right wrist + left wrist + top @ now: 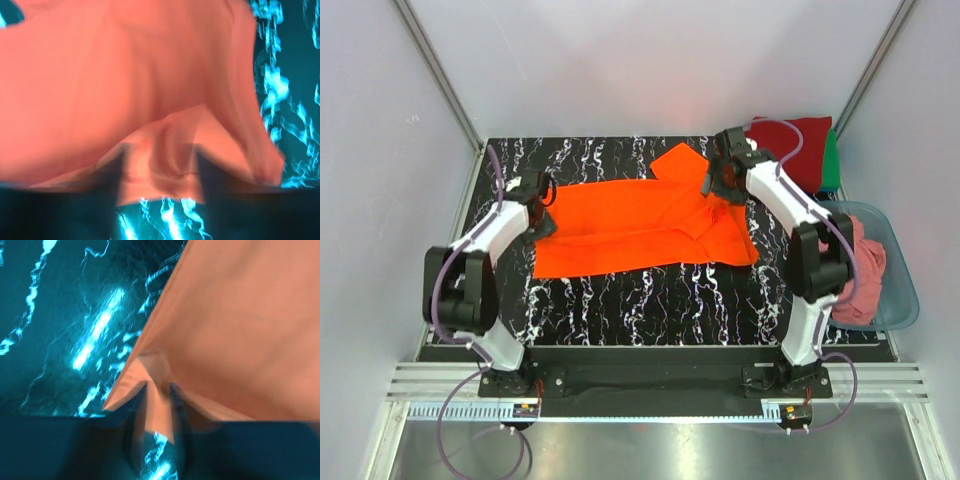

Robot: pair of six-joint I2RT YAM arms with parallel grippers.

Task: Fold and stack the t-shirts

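Observation:
The bright orange t-shirt (640, 225) lies spread across the black marbled table, with a sleeve sticking up at the back. My left gripper (542, 205) is at its left edge, partly open at a corner of orange cloth (159, 390). My right gripper (718, 180) is at the shirt's back right, open over a bunched fold of the same cloth (165, 145). A dark red folded shirt (800, 140) lies on a green one (831, 165) at the back right corner. A salmon-pink shirt (865, 270) lies crumpled in the tub.
The translucent blue-grey plastic tub (903, 285) stands on the table at its right edge beside my right arm. Grey walls and metal frame posts close in the table at the back and sides. Bare marbled table (640, 300) shows in front of the orange shirt.

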